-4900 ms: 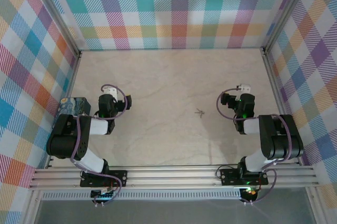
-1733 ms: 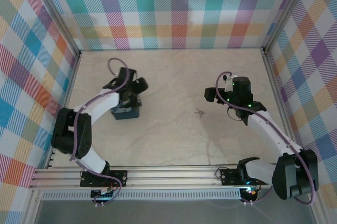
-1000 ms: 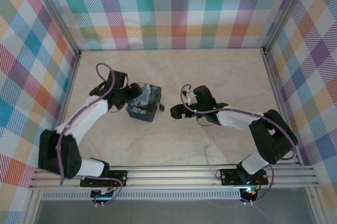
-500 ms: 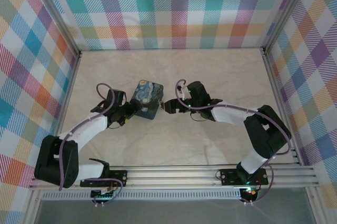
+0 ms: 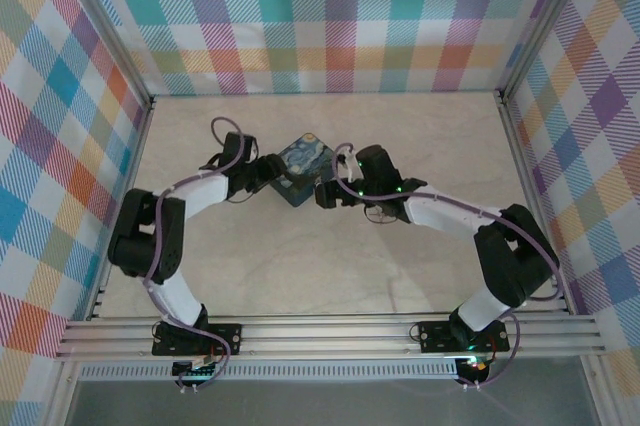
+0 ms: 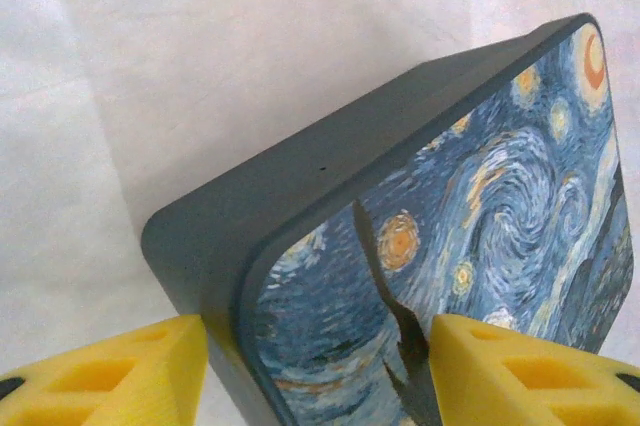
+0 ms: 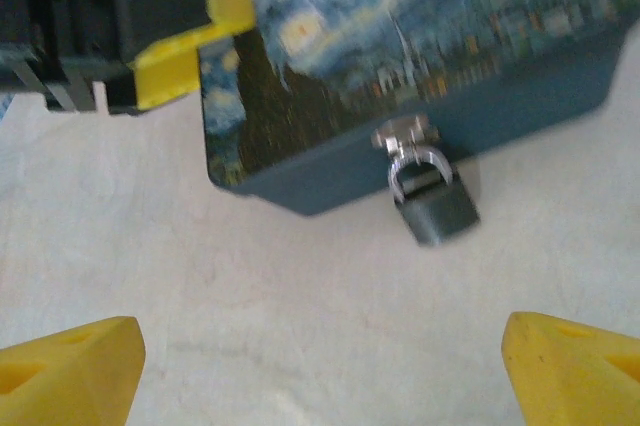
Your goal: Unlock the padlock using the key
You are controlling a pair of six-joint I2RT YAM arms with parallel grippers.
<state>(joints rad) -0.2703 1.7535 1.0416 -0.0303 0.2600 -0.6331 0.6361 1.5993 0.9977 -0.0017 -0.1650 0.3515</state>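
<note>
The blue Starry Night box sits tilted near the table's middle. My left gripper is closing around the box's corner. One of its yellow fingers rests on the lid and the other lies against the dark side wall. The small dark padlock hangs by its silver shackle from the hasp on the box's front wall. My right gripper faces that wall, a short way back. Its jaws are open wide, with nothing between them but table. The key is hidden.
Plaid walls close off the left, back and right sides of the pale tabletop. An aluminium rail with both arm bases runs along the near edge. Both forearms lie low over the table, meeting at the box.
The left gripper and the box have shifted up and to the right, and the left jaws have narrowed onto the box. The right gripper has moved left to the box and is open.
</note>
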